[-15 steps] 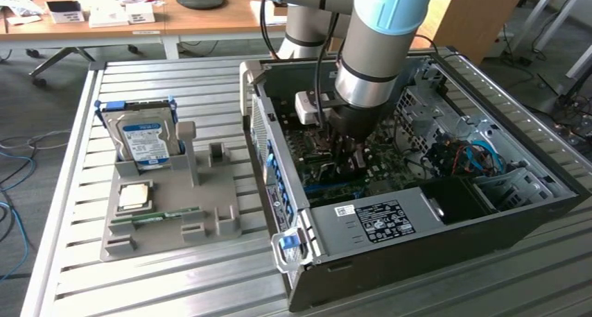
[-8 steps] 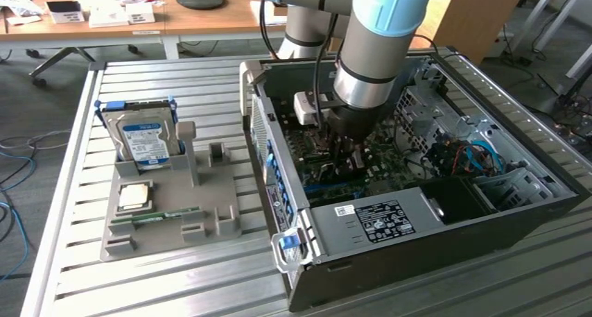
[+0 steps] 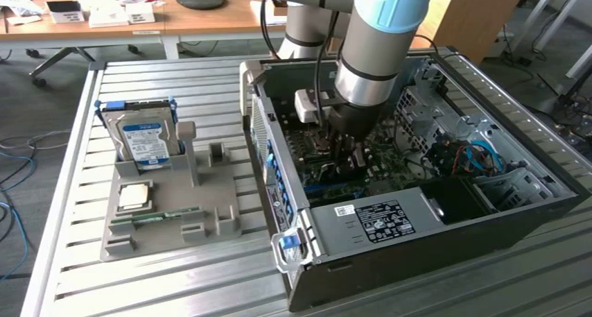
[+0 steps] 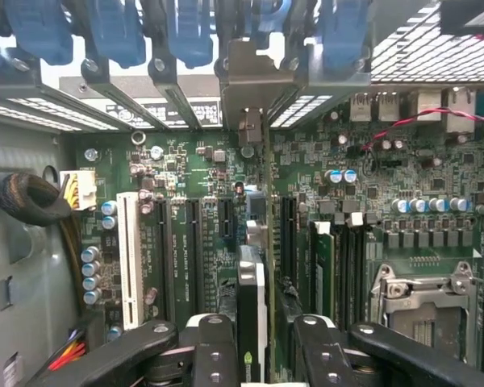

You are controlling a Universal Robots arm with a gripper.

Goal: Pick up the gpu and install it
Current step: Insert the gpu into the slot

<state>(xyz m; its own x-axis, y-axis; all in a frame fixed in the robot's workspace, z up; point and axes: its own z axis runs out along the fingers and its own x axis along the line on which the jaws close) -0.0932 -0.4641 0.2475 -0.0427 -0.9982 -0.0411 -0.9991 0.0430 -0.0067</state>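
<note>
1. The gpu (image 4: 254, 274), a thin green board with a silvery end bracket, stands on edge in a motherboard (image 4: 371, 201) slot.
2. The end effector (image 4: 258, 347) straddles it with black fingers (image 4: 214, 351) seemingly parted, just off the card.
3. The open steel computer case (image 3: 518, 227) sits on a slatted metal bench (image 3: 166, 275).
4. A grey tray (image 3: 218, 192) holds a boxy hard drive (image 3: 143, 140).

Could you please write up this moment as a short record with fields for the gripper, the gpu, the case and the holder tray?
gripper: down inside the computer case, fingers either side of the gpu's edge, small gaps showing
gpu: standing on edge on the motherboard, its silvery bracket up at the rear slot row
computer case: lying open on the slatted table
holder tray: holds a hard drive, a memory stick and a processor chip
</note>
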